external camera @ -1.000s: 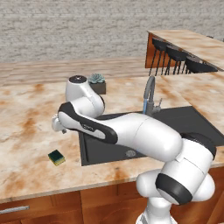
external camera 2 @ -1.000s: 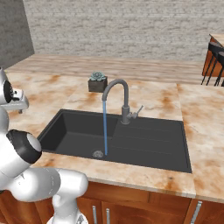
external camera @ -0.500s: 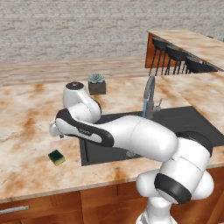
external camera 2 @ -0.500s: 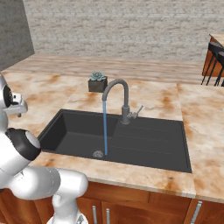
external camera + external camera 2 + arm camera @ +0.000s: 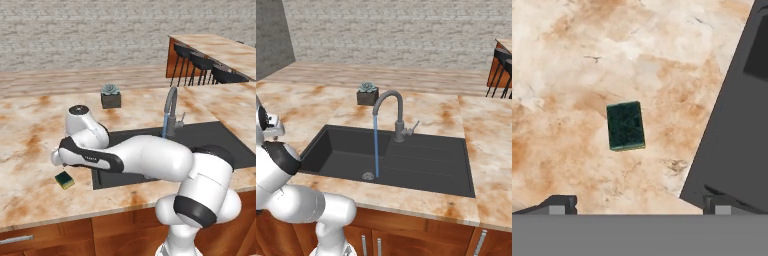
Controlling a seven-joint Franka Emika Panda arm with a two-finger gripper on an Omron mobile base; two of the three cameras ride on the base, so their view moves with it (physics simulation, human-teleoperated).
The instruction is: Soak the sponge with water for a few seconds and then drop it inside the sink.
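The sponge (image 5: 626,126) is seen lying flat on the marble surface (image 5: 572,60), just left of the sink (image 5: 737,130), below the wide-spread, empty tool (image 5: 640,204). The arm is bent low, pointed downward.

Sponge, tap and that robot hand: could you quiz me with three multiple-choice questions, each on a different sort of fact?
1. Where does the sponge lie?
A. in the sink
B. on the counter left of the sink
C. beside the plant pot

2. What colour is the sponge's top?
A. dark green
B. pink
C. white

3. What is the tap doing?
A. running
B. shut off
C. lying broken off

Answers:
1 B: it rests on the marble counter, apart from the sink edge.
2 A: the hand view shows a dark green top over a yellow edge.
3 A: a thin blue stream of water falls from the faucet toward the drain. The hand hangs open above the sponge, not touching it.
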